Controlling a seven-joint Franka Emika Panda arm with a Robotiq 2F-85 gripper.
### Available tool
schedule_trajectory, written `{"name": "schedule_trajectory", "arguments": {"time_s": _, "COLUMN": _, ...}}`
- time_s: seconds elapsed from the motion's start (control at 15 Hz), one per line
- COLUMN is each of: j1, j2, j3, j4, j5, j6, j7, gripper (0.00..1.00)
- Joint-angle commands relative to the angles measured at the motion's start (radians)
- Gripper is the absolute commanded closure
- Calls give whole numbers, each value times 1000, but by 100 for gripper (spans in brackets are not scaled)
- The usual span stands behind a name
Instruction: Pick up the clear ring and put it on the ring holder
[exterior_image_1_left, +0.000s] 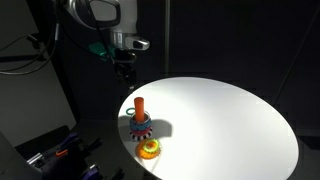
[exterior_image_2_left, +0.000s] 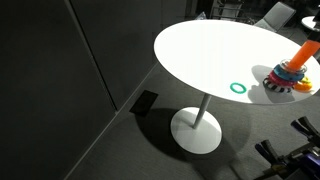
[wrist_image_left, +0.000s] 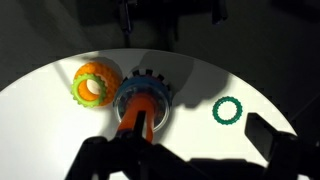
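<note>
The clear ring (wrist_image_left: 228, 110) is a small translucent teal-green toothed ring lying flat on the white round table; it also shows in an exterior view (exterior_image_2_left: 238, 88). The ring holder (wrist_image_left: 140, 102) is an upright orange peg with blue and red rings round its foot, seen in both exterior views (exterior_image_1_left: 140, 122) (exterior_image_2_left: 290, 72). My gripper (wrist_image_left: 185, 150) is open and empty, hanging above the table (exterior_image_1_left: 122, 62). In the wrist view the ring lies just inside the right finger and the holder's peg near the left finger.
A loose yellow-orange doughnut ring (wrist_image_left: 95, 85) lies beside the holder, also seen in an exterior view (exterior_image_1_left: 149, 149). The table edge (exterior_image_1_left: 285, 120) drops off to a dark floor. The table's pedestal base (exterior_image_2_left: 197, 130) stands below. Dark equipment (exterior_image_1_left: 50, 145) sits beside the table.
</note>
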Motion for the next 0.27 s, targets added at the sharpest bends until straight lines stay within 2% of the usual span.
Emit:
{"name": "schedule_trajectory", "arguments": {"time_s": 0.0, "j1": -9, "j2": -74, "j3": 20, "j4": -57, "j5": -43, "j6": -7, "j7": 70, "gripper": 0}}
{"name": "schedule_trajectory", "arguments": {"time_s": 0.07, "j1": -1, "j2": -25, "j3": 7, "j4": -20, "j5": -19, "j6": -2, "j7": 28, "gripper": 0}}
{"name": "schedule_trajectory", "arguments": {"time_s": 0.2, "j1": -1, "j2": -43, "j3": 11, "j4": -40, "j5": -24, "j6": -2, "j7": 42, "gripper": 0}}
